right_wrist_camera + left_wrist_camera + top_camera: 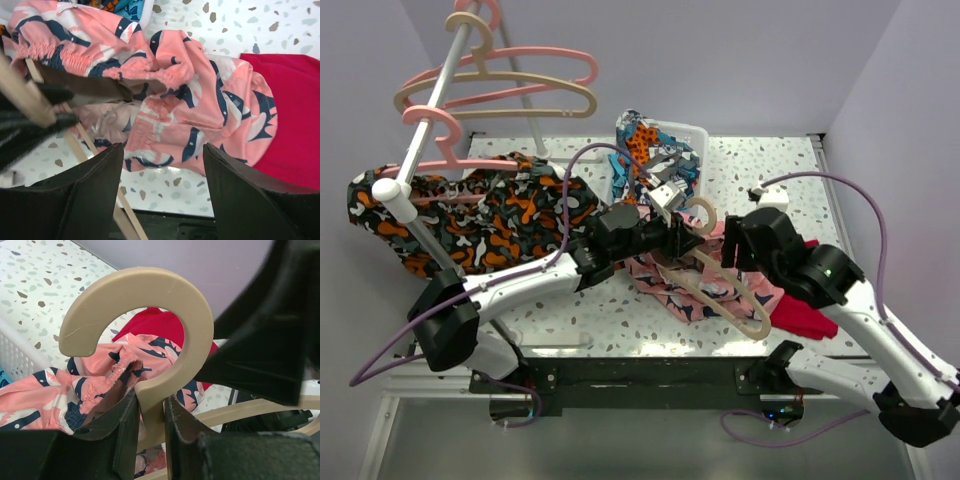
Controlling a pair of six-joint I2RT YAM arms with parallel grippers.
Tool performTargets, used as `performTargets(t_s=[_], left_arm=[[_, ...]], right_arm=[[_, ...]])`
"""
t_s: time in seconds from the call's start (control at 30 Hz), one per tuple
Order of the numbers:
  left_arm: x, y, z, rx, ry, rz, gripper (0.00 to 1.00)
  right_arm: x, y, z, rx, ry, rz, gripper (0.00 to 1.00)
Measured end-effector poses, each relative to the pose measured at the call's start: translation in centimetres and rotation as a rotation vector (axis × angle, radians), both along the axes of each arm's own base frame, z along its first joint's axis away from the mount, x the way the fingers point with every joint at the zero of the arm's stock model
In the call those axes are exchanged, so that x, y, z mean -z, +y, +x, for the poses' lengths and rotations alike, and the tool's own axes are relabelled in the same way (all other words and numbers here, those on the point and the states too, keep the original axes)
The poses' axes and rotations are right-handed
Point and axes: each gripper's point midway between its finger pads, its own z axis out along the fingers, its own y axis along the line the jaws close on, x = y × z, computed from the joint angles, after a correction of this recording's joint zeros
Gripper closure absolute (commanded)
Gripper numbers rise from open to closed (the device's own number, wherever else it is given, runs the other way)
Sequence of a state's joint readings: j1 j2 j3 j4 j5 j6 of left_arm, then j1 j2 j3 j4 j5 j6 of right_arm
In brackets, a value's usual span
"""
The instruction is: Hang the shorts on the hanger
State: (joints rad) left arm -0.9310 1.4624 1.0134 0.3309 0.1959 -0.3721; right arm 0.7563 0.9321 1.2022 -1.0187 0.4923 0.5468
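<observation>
Light was bright, even and diffuse, casting only soft shadows on the table (610,312) under the hanger (760,325). In the right wrist view the hanger (25,95) was blurred; the shorts (200,100) beside it were sharp.

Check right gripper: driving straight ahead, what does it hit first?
Probably the shorts: the open right gripper points at their bunched fabric, the red cloth lying off to the side. Depth is unclear.
</observation>
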Motion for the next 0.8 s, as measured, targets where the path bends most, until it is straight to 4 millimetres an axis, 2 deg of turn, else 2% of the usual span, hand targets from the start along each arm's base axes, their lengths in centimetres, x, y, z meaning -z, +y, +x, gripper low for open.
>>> performTargets(t_s=[0.07, 0.13, 0.23, 0.5, 0.6, 0.8], left_arm=[[0.0, 0.1, -0.3, 0.010, -0.009, -0.001, 1.00], [0.0, 0.4, -0.6, 0.018, -0.018, 0.003, 1.00], [-0.1, 0.7, -1.1, 0.027, -0.028, 0.003, 1.00], [-1.3, 0.9, -1.4, 0.036, -0.065, -0.021, 1.00], [-1.3, 0.9, -1.4, 0.035, -0.065, -0.021, 1.00], [-1.4, 1.0, -1.3, 0.034, -0.071, -0.020, 1.00]], right_arm=[[1.0, 0.3, 1.4, 0.014, 0.028, 0.037, 0.38], [2.2, -0.2, 2.7, 0.046, 0.047, 0.083, 0.38], [4.1, -0.5, 3.7, 0.060, 0.073, 0.123, 0.40], [8.9, 2.6, 5.4, -0.017, 0.145, 0.184, 0.53], [9.3, 2.9, 6.0, -0.015, 0.139, 0.186, 0.52], [9.4, 2.0, 6.9, 0.031, 0.088, 0.160, 0.51]])
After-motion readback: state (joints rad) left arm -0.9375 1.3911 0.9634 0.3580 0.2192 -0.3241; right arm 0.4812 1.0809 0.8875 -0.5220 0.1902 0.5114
